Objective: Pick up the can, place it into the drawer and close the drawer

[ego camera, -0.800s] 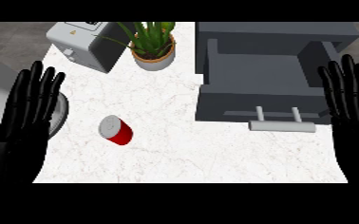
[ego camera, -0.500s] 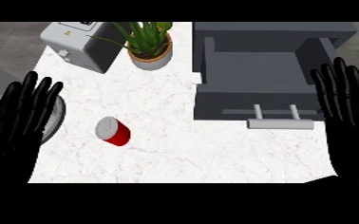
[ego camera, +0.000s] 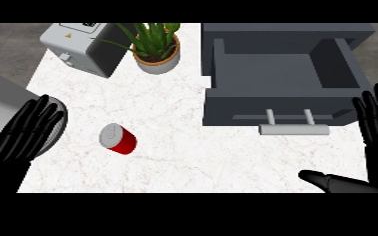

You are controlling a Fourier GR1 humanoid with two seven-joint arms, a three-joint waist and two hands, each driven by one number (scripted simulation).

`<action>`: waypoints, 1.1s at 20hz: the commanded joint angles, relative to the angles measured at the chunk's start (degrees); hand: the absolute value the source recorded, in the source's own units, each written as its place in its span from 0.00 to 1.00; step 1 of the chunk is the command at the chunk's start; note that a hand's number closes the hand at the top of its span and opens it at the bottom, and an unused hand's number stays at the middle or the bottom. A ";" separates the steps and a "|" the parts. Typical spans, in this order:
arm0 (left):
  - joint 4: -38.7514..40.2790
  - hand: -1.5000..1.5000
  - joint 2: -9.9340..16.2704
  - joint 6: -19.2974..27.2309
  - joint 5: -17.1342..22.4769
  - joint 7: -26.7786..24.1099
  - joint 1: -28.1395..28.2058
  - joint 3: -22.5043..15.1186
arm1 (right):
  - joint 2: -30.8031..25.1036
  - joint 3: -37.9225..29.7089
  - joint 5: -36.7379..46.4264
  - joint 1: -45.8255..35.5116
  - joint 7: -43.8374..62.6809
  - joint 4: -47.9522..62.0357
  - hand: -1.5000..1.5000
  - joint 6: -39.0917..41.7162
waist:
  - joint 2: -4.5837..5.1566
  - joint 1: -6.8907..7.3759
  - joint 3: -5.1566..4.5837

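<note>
A red can [ego camera: 118,139] with a silver top stands upright on the white counter [ego camera: 184,130], left of centre. The grey drawer [ego camera: 284,75] stands pulled open at the upper right, nothing visible inside it, its bar handle [ego camera: 293,128] facing me. My left hand [ego camera: 28,132] is open at the left edge, fingers up, a short way left of the can and apart from it. My right hand [ego camera: 367,115] is open at the right edge beside the drawer's front; its thumb [ego camera: 332,181] shows at the lower right.
A grey toaster [ego camera: 85,47] stands at the back left with a potted plant [ego camera: 156,47] next to it. A light grey round rim [ego camera: 59,117] shows behind my left hand at the counter's left edge.
The view has shifted, so the drawer and can appear slightly further left. My left hand has sunk toward the lower left, and my right hand has slid to the right edge, thumb now showing.
</note>
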 commanded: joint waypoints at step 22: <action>-7.72 0.00 0.85 0.62 26.14 20.66 2.15 15.84 | -3.06 -17.63 -15.95 12.44 -4.01 -2.29 0.00 16.28 | 0.00 -0.08 0.00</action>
